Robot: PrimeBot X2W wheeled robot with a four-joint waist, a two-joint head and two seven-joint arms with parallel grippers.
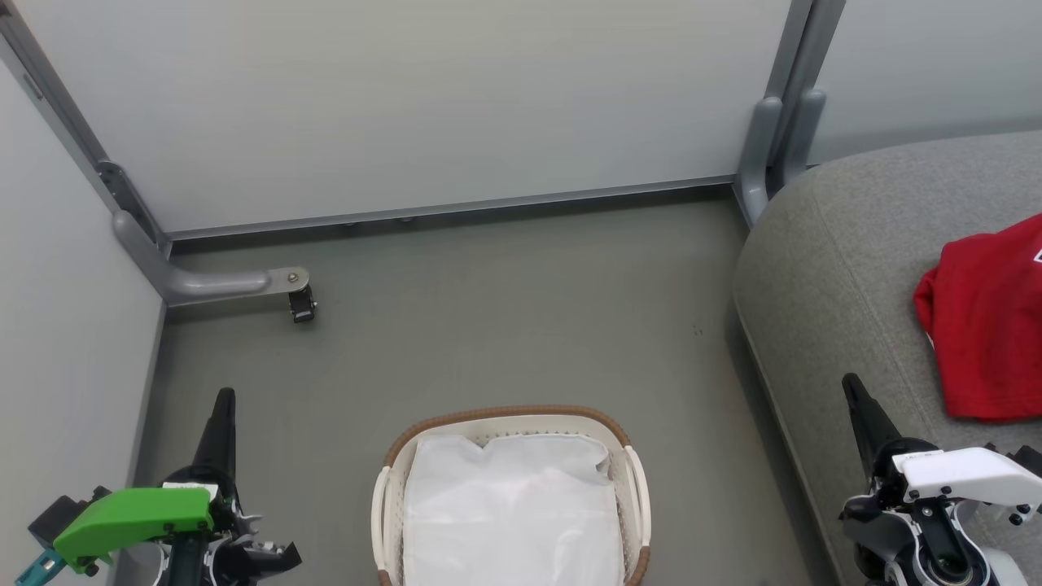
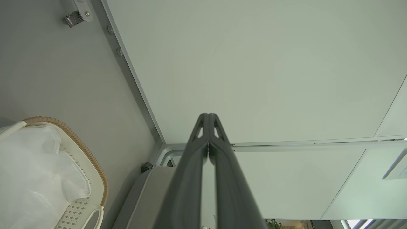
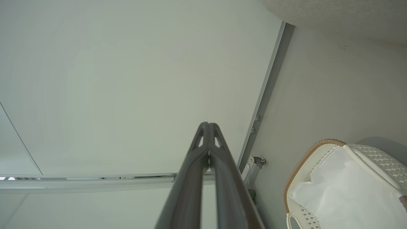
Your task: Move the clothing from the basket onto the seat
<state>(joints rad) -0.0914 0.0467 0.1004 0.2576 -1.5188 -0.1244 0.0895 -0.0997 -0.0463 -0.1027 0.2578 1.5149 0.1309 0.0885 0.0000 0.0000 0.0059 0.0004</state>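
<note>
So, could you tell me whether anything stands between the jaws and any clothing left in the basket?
Yes: a plain white sheet lies spread inside the laundry basket, hiding whatever is beneath it. One red garment already lies on the grey seat; between basket and seat is bare floor.

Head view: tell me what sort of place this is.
Probably a partitioned test bay staged as a laundry corner, not a home: pale panels in grey metal frames, one foot on a caster, a bare grey floor, plus a laundry basket and a grey upholstered seat with red clothing on it.
</note>
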